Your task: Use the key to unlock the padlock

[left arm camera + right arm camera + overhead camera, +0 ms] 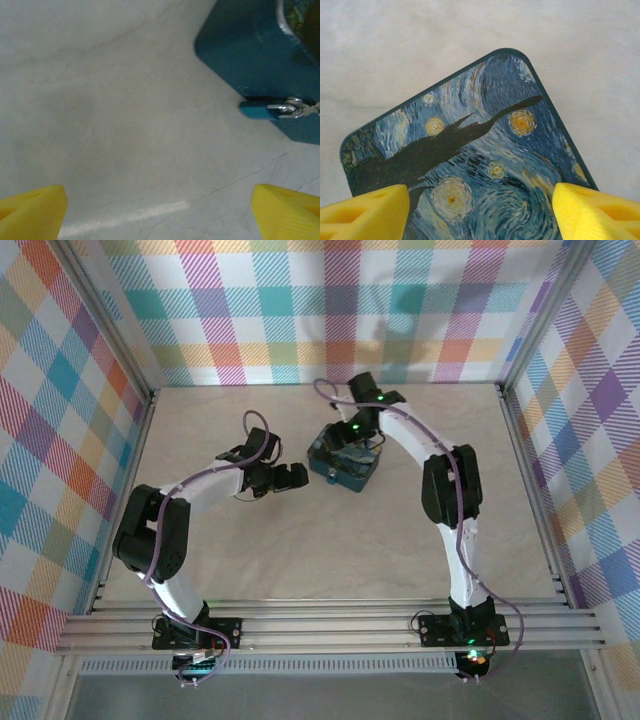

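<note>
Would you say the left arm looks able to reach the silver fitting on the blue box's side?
Probably yes: the left pincer is open and faces the silver fitting across bare table, nothing between them. The right pincer hovers over the lid, away from that side.

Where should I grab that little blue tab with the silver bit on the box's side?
Grip the blue tab by its free rounded end, which juts past the box wall over bare table. Bring the left gripper, jaws open, in from the table side: the silver end lies against the wall, leaving little room there. Probably the padlock; I can't confirm.
</note>
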Robot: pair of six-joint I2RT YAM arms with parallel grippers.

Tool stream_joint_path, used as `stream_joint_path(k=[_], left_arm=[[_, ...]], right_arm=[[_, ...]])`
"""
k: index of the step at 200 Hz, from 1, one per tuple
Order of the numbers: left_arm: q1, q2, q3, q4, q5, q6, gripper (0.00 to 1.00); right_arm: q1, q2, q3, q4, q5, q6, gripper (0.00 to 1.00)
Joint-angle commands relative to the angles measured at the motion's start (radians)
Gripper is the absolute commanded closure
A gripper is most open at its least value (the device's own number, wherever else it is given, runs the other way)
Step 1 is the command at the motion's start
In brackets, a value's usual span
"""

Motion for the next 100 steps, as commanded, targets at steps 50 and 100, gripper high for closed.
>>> stream_joint_path(k=[50, 100], left_arm=[[0.132, -0.200, -0.145, 0.037, 0.076, -0.118, 0.03], [0.152, -0.112, 0.120, -0.185, 0.171, 0.035, 0.07]], right_arm=[[0.098, -0.048, 0.162, -0.168, 0.094, 0.148, 0.17], [0.037, -0.331, -0.334, 0.142, 0.004, 0.588, 0.17]])
